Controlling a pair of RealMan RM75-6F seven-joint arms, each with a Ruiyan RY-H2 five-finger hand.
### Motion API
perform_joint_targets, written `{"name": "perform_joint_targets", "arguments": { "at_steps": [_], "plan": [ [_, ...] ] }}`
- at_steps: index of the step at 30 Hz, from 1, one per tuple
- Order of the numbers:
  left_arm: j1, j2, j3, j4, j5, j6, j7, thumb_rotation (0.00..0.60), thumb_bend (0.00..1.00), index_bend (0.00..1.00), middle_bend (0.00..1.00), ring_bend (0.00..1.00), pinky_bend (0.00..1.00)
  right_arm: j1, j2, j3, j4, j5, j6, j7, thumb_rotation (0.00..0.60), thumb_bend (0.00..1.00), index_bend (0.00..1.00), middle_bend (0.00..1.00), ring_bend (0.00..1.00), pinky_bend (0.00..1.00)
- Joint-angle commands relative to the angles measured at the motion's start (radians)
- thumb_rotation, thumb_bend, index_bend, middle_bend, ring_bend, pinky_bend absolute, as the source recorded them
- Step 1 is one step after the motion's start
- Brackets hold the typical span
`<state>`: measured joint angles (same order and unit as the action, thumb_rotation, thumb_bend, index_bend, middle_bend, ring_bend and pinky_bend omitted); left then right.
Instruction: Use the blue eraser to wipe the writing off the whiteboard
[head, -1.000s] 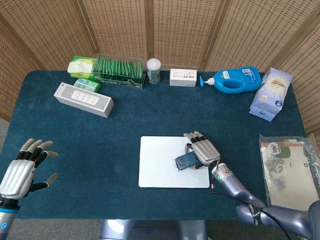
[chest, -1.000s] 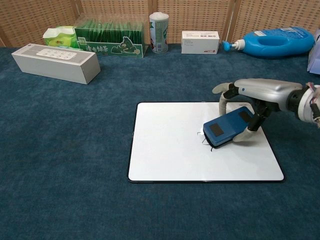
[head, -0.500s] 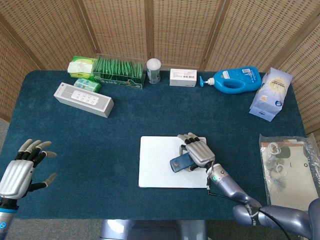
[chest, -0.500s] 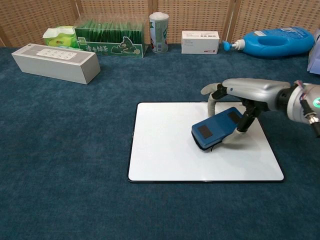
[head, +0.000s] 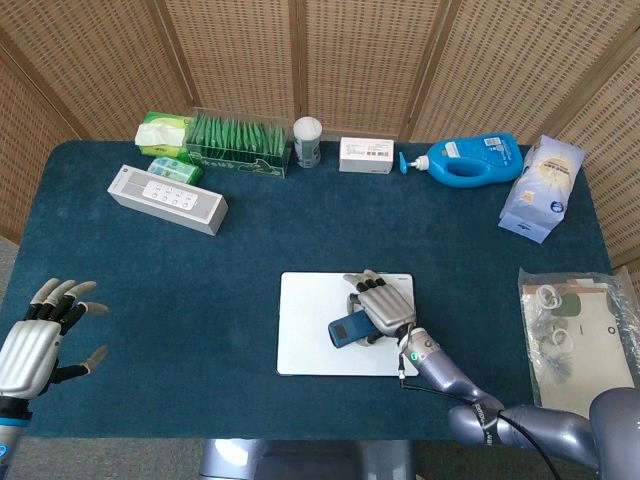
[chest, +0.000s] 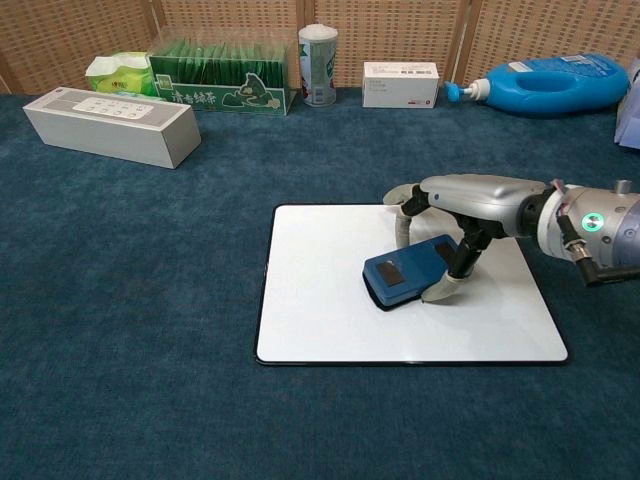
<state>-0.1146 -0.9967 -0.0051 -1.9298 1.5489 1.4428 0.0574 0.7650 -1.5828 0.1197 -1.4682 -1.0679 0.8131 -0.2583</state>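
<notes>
Eraser (chest: 408, 272) sits near the middle of the whiteboard (chest: 320, 330), your right hand (chest: 455, 200) gripping it, fingers (head: 377, 303) and thumb on its sides; left hand (head: 35, 345) hangs well left of the whiteboard, fingers spread, holding nothing; risk as I judge it: a loose hold lets the eraser tilt and skip, or pressure drags the whiteboard across the tabletop (head: 200, 290); no writing visible on the whiteboard; labels behind it are too small to read.
</notes>
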Motion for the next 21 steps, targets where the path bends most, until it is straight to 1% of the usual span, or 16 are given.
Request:
{"name": "perform_joint_targets", "arguments": {
  "at_steps": [1,6,13,21],
  "plan": [
    [-0.003,-0.002,0.000,-0.005,0.003,-0.003,0.006,0.600,0.33,0.35,0.18,0.12,0.00,-0.010,0.014,-0.007,-0.006,0.001,0.008,0.003,0.600,0.13,0.65,0.08,0.00,0.00],
    [-0.005,-0.003,-0.001,-0.013,0.008,-0.004,0.015,0.600,0.33,0.35,0.18,0.12,0.00,-0.030,0.041,-0.014,-0.015,0.001,0.023,0.013,0.600,0.13,0.66,0.08,0.00,0.00],
    [-0.005,-0.006,0.003,-0.022,0.016,-0.004,0.027,0.600,0.33,0.35,0.18,0.12,0.00,-0.067,0.102,-0.024,-0.036,-0.005,0.054,0.032,0.600,0.13,0.66,0.08,0.00,0.00],
    [0.000,-0.003,0.005,-0.019,0.020,0.006,0.022,0.600,0.33,0.35,0.17,0.12,0.00,-0.056,0.067,-0.029,-0.029,-0.011,0.034,0.024,0.600,0.13,0.65,0.08,0.00,0.00]
  ]
}}
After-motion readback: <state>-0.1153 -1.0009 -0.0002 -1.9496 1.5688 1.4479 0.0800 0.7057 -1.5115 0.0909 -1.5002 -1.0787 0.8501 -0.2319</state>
